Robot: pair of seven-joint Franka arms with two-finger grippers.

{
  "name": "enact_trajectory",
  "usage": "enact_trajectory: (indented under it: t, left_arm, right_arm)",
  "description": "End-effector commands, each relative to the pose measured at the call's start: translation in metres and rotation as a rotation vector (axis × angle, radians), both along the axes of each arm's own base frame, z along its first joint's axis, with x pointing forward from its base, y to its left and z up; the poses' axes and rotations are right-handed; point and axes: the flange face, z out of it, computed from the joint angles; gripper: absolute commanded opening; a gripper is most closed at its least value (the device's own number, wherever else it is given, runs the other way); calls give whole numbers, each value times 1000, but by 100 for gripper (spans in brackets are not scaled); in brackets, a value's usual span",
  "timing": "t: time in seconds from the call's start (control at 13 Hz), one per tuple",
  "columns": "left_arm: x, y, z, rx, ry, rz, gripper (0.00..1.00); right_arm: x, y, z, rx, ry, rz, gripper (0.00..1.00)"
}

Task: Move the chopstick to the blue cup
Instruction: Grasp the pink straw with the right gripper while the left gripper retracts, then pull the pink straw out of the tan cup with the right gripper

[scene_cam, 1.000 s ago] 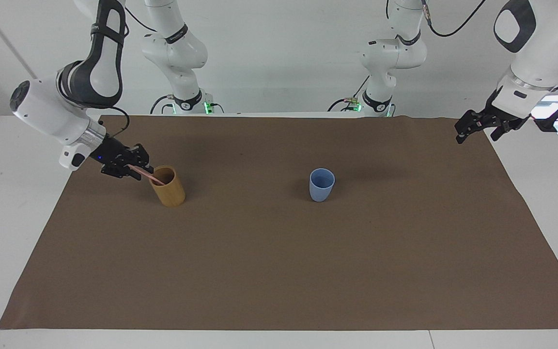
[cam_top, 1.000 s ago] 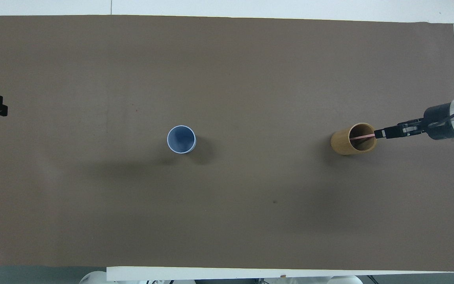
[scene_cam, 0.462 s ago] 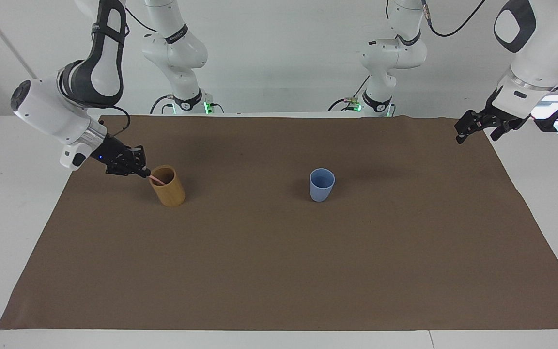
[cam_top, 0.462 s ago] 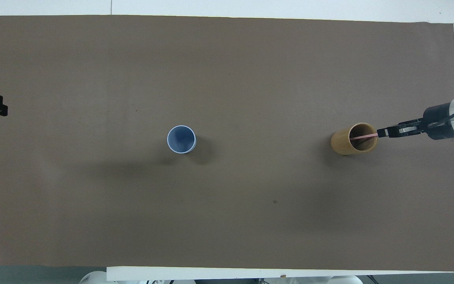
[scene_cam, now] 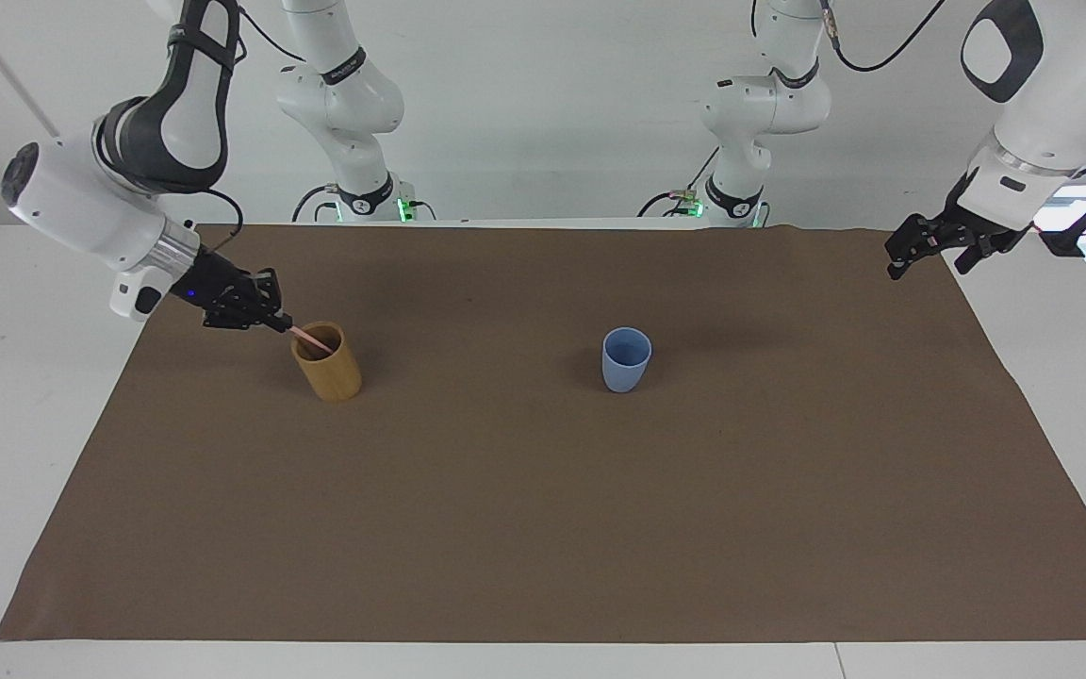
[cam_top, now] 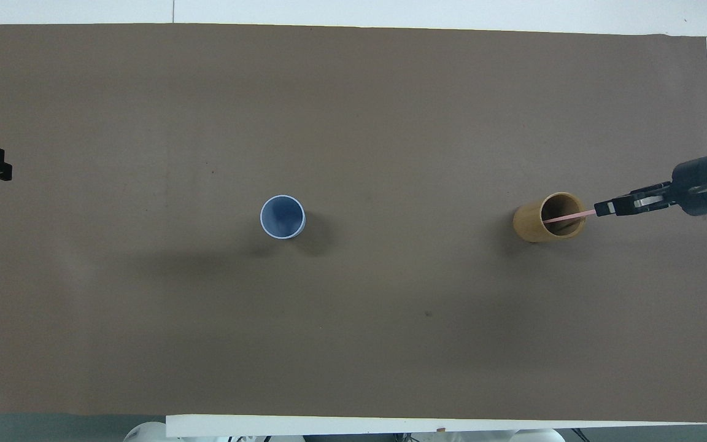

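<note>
Right gripper (scene_cam: 285,326) clenched on chopstick (scene_cam: 312,340)
Stick slanted in tan cup (scene_cam: 327,363) toward the mat's (scene_cam: 543,528) right-arm edge; blue cup (scene_cam: 626,359) mid-mat; left gripper (scene_cam: 920,247) waited released.

No readable text, labels, brands, numbers or signs anywhere in either view. Nothing legible on cups, arms or table cover.
</note>
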Motion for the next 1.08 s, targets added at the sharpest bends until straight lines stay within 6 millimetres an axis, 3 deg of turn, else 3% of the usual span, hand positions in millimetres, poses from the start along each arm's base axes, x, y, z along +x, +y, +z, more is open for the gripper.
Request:
enact_trajectory:
  t: [0.0, 0.15, 0.23, 0.38, 0.54, 0.69, 0.77, 0.92, 1.0]
  left_arm:
    - [-3, 0, -1, 8, -1, 12, 100]
    - [-3, 0, -1, 6, 0, 12, 100]
    - [-3, 0, -1, 6, 0, 12, 100]
    - [-3, 0, -1, 6, 0, 12, 100]
    - [-3, 0, -1, 8, -1, 12, 100]
    - [-3, 0, -1, 6, 0, 12, 100]
    - [-3, 0, -1, 6, 0, 12, 100]
    - [-3, 0, -1, 6, 0, 12, 100]
    - [-3, 0, -1, 6, 0, 12, 100]
  right_arm:
    - [-13, 16, 104, -114, -23, 30, 0]
    - [-17, 48, 172, -140, -7, -20, 0]
    - [-19, 70, 195, -152, -5, -48, 0]
    - [-18, 127, 218, -153, 6, -121, 0]
    - [-16, 221, 215, -139, -22, -264, 0]
    - [-27, 315, 197, -110, 4, -406, 0]
    - [-25, 354, 177, -123, 17, -411, 0]
    - [-24, 413, 149, -116, 37, -477, 0]
    - [-25, 462, 128, -129, 31, -505, 0]
